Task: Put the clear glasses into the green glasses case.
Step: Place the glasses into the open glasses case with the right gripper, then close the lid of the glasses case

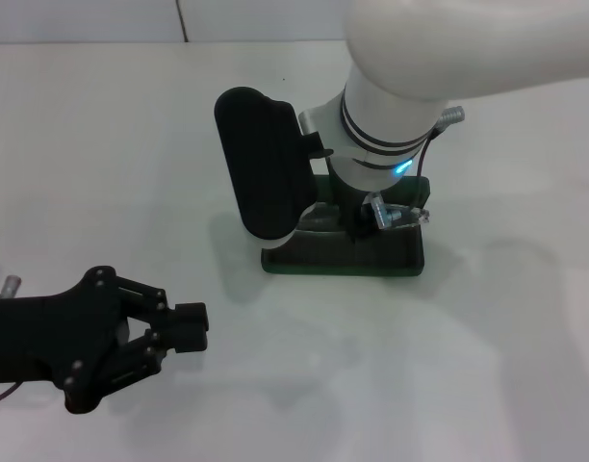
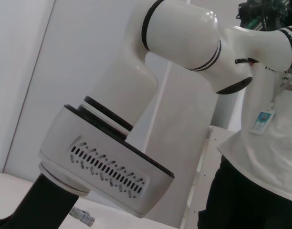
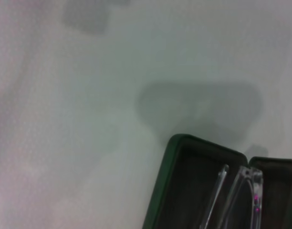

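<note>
The white, smooth, matte table (image 1: 102,144) carries one case and one pair of glasses.

Left gripper (image 1: 184,327): a black, angular linkage assembly near the table's near-left corner. It hovers well clear of the surface. Its jaws are drawn together at the tip with nothing between them.

One dark green hard rectangular glasses case with rounded corners (image 1: 343,255) stands near the middle of the table. The black oval part on the case's left side belongs to the right arm. The right wrist view shows the base's thin green rim and dark felt-like lining (image 3: 193,191).

One pair of fully transparent plastic glasses (image 1: 402,214) is at the case's right end, above the open base. In the right wrist view, two thin clear arms (image 3: 239,195) lie within the case outline over the lining.

Right gripper (image 1: 357,223): its glossy white cylindrical arm with black rings descends over the case. The fingers are hidden; whether they are parted or hold the glasses cannot be told.
</note>
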You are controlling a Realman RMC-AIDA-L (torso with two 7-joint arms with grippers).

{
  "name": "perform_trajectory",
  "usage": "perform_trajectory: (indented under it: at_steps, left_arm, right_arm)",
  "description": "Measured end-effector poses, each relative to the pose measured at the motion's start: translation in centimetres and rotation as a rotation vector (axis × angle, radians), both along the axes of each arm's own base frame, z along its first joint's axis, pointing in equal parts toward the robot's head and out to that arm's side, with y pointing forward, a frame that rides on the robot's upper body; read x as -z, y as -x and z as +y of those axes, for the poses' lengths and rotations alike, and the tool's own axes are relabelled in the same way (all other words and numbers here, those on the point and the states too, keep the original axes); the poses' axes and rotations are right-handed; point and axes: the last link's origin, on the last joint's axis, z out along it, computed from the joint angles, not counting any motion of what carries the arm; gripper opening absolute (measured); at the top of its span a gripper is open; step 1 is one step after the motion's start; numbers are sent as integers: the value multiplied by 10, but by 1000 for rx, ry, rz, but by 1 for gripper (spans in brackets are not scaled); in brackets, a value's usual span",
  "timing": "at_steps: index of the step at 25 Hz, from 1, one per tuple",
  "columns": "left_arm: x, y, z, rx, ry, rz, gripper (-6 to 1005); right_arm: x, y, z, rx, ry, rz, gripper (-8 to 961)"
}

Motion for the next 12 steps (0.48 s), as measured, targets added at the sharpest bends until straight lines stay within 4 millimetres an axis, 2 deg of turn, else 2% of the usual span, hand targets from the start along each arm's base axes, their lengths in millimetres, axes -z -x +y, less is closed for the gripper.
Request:
perform_trajectory:
  at_steps: [12]
  left_arm:
    - [0, 0, 0, -2, -2, 2, 107]
  right_arm:
    - [1, 1, 0, -5, 0, 4, 148]
